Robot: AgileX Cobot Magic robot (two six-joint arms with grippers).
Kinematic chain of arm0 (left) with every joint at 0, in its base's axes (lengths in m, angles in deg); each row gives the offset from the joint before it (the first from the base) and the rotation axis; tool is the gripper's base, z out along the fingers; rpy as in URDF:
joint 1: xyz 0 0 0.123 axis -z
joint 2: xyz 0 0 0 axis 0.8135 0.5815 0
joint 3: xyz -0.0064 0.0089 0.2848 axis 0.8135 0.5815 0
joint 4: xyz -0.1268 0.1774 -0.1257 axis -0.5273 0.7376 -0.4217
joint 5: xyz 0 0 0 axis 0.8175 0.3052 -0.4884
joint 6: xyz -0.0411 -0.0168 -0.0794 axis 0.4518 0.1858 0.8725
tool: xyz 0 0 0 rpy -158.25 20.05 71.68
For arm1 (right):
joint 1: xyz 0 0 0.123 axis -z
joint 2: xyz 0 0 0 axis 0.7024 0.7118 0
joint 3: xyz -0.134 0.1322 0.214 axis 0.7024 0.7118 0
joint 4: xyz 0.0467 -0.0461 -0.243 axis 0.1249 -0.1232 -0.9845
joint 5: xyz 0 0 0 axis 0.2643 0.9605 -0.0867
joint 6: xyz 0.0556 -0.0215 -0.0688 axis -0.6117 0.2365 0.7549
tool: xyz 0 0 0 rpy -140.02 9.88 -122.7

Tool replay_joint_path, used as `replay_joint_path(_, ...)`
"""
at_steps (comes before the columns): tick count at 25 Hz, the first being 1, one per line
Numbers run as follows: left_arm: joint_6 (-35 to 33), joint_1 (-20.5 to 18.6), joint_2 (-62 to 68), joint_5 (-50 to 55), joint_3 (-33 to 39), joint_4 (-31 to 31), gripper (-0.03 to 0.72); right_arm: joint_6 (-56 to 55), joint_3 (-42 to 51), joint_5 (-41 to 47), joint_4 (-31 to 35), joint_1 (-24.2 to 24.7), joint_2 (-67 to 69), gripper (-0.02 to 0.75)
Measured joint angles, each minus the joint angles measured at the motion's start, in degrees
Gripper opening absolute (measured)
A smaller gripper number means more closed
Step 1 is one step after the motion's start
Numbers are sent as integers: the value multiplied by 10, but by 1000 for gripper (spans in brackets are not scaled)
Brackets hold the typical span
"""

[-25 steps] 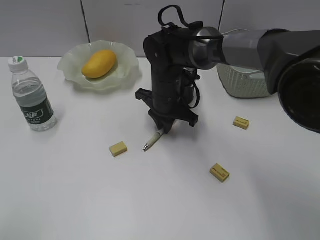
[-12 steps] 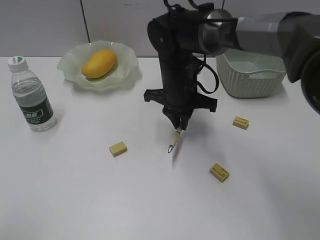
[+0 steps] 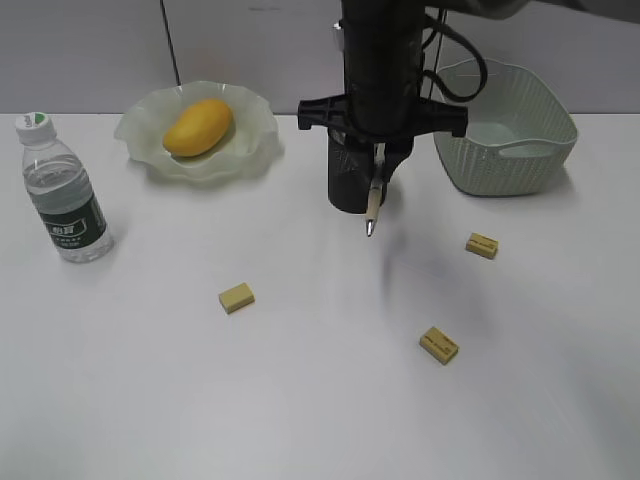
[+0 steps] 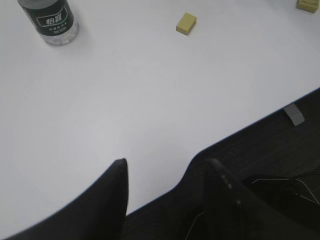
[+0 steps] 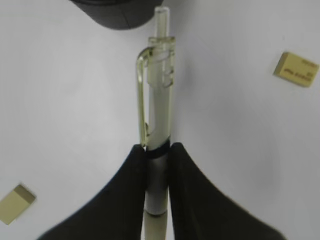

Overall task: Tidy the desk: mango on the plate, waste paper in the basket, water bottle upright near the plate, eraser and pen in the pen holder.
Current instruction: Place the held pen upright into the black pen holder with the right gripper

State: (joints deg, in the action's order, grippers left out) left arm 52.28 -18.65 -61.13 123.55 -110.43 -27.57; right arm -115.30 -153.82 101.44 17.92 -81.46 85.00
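Note:
My right gripper (image 3: 379,160) is shut on the pen (image 3: 374,206) and holds it above the desk, just in front of the black mesh pen holder (image 3: 347,186). In the right wrist view the fingers clamp the pen (image 5: 159,100) at its barrel, with the pen holder's rim (image 5: 117,12) beyond its clicker end. The mango (image 3: 199,127) lies on the wavy plate (image 3: 140,130). The water bottle (image 3: 64,195) stands upright at the left. Three erasers (image 3: 237,297) (image 3: 482,245) (image 3: 439,344) lie on the desk. The basket (image 3: 510,140) is at the back right. The waste paper is not visible. My left gripper (image 4: 167,167) is open and empty.
The left wrist view shows the bottle (image 4: 51,20), two erasers (image 4: 186,23) and the desk's front edge (image 4: 240,132) with dark floor below. The right wrist view shows erasers at the right (image 5: 296,69) and lower left (image 5: 15,202).
My right gripper has lifted the pen off the desk and carried it up and back towards the pen holder. The pen is still nearer level than upright. Nothing else has moved.

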Motion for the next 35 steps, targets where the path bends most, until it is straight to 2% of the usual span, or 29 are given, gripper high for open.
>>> replay_joint_path(5,0,0,0,0,0,0,372,16,-6,-45,-20,28,-29,122)
replay_joint_path(10,0,0,0,0,0,0,372,35,-19,-165,-41,54,-30,122)
replay_joint_path(16,0,0,0,0,0,0,372,38,-19,-332,-132,55,-30,122)
replay_joint_path(19,0,0,0,0,0,0,372,38,-19,-380,-191,55,-30,122)
replay_joint_path(23,0,0,0,0,0,0,372,39,-19,-392,-226,55,-17,123)
replay_joint_path(35,0,0,0,0,0,0,372,41,14,-387,-232,40,26,124)
